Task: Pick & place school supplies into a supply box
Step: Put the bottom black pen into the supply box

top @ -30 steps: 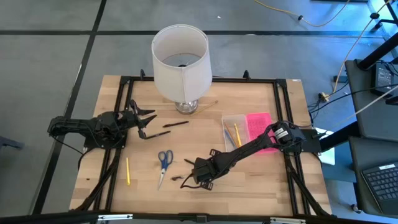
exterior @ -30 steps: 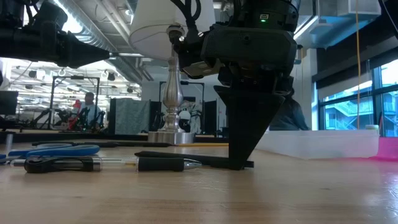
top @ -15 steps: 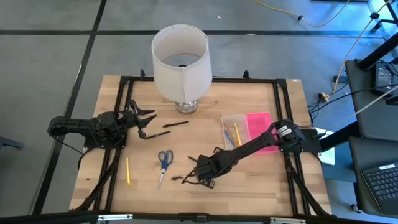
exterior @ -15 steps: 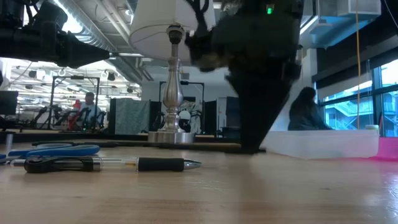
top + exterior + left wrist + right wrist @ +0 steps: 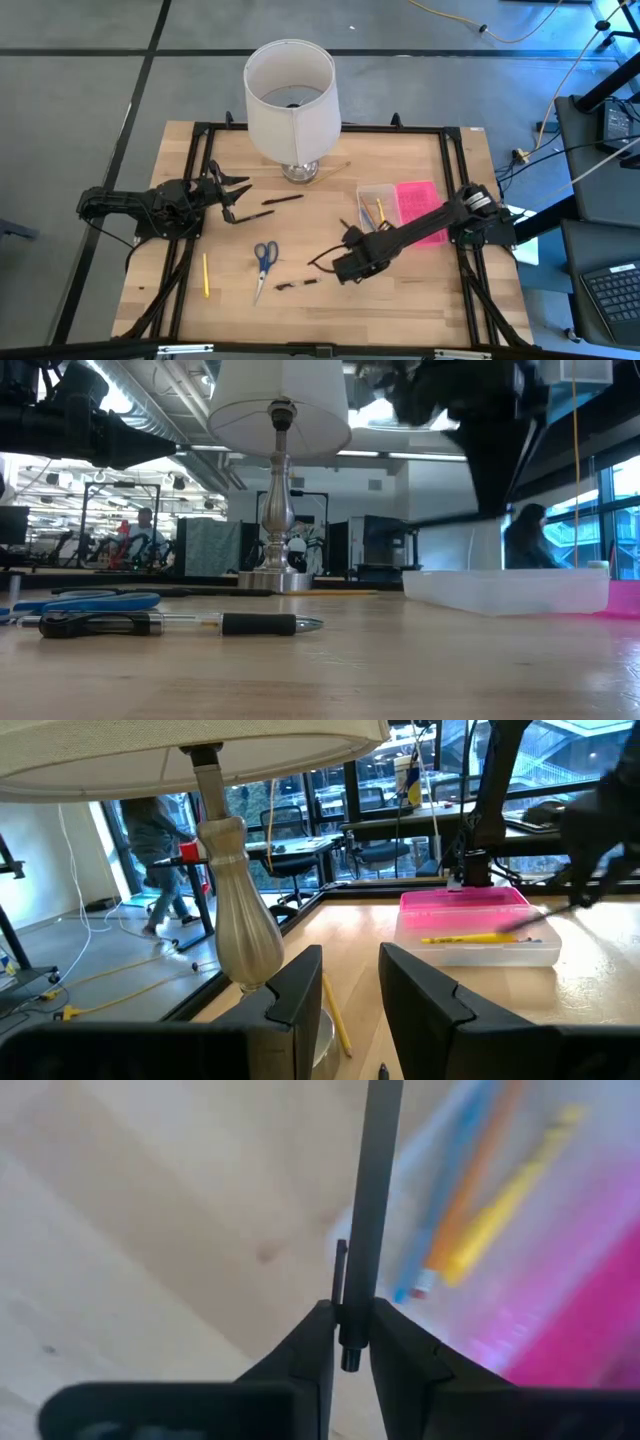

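My right gripper hangs above the table's middle, left of the supply box, and is shut on a dark pen. The box is a clear tray with a pink lid beside it; pencils and a blue pen lie in the tray. On the wood rest blue-handled scissors, a yellow pencil, one dark pen and another dark pen. My left gripper waits open near the lamp base. My right gripper pinches the dark pen between its two fingers at the clip end. The rest of the shaft runs out past the fingertips to the left. In the low view the pen is lifted clear of the table, roughly level, above the tray's height.
A white lamp stands at the far middle on a metal base, with a pencil lying beside it. A black frame rims the table. Bare wood lies near the front right. People show in the room behind.
My right gripper, which stood with its fingertips down on the table beside the near pens, has risen and moved toward the table's right and the box. It carries one dark pen lifted clear; the other near pen stays on the wood.
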Controlling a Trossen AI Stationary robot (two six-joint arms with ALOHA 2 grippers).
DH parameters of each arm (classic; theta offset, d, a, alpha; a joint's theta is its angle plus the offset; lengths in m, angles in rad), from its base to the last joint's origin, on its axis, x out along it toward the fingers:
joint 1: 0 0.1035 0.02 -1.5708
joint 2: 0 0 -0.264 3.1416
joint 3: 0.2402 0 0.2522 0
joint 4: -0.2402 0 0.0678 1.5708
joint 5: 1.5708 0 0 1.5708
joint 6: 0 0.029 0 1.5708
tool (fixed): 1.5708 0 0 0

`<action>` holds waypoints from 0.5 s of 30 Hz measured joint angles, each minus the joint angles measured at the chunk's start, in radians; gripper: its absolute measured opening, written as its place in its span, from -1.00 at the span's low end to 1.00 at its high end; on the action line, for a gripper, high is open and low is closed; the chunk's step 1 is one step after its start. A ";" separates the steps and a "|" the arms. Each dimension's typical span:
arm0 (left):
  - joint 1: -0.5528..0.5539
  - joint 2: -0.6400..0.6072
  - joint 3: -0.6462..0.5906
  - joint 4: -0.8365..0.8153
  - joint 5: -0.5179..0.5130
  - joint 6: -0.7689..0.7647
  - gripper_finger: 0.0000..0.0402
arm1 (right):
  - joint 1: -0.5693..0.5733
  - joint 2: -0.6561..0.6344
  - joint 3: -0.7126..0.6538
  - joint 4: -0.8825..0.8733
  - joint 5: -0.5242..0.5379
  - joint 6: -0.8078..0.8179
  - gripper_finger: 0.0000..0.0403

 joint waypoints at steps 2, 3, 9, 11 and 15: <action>0.000 0.000 0.000 0.000 0.000 0.000 -0.51 | 0.000 -0.029 0.000 -0.061 0.032 0.050 -0.70; 0.000 0.000 0.000 0.000 0.000 0.000 -0.51 | 0.000 -0.043 0.000 -0.099 0.042 0.077 -0.70; 0.000 0.000 0.000 0.000 0.000 0.000 -0.51 | -0.002 -0.117 -0.053 -0.198 0.055 0.197 -0.70; 0.000 0.000 0.000 0.000 0.000 0.000 -0.51 | -0.003 -0.137 -0.098 -0.180 0.055 0.213 -0.70; 0.000 0.000 0.000 0.000 0.000 0.000 -0.51 | -0.019 -0.176 -0.221 -0.055 0.023 0.247 -0.70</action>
